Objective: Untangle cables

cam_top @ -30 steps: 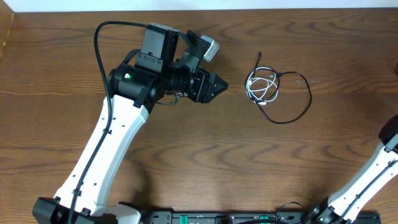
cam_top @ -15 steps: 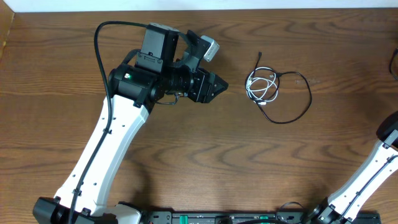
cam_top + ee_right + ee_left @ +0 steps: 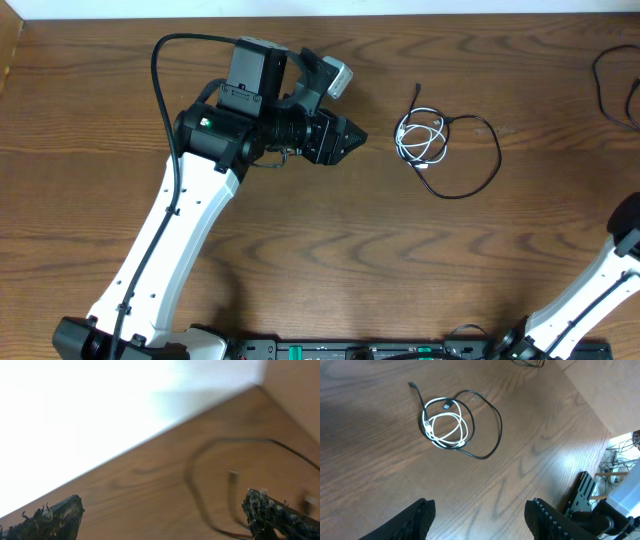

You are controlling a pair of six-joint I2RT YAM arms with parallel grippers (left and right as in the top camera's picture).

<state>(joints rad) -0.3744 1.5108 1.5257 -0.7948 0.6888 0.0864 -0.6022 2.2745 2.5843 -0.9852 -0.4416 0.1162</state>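
Observation:
A thin white cable (image 3: 420,139) lies in a small coil right of the table's middle. A thin black cable (image 3: 496,150) runs through that coil and loops out to its right, with one plug end (image 3: 417,89) pointing to the far edge. In the left wrist view the white cable (image 3: 445,425) and the black cable (image 3: 493,435) lie together ahead of the fingers. My left gripper (image 3: 360,137) (image 3: 481,505) hovers left of the coil, open and holding nothing. My right gripper (image 3: 162,497) stands wide open over a black cable loop with nothing between its fingers.
Another thin black loop (image 3: 606,85) lies at the far right edge, and it shows blurred in the right wrist view (image 3: 197,490). The right arm's white link (image 3: 600,285) rises from the near right corner. A black rail (image 3: 360,350) runs along the near edge.
The black loop has come into view at the far right edge. The right arm's link has shifted slightly right and down. The left arm and the coiled cables have not moved.

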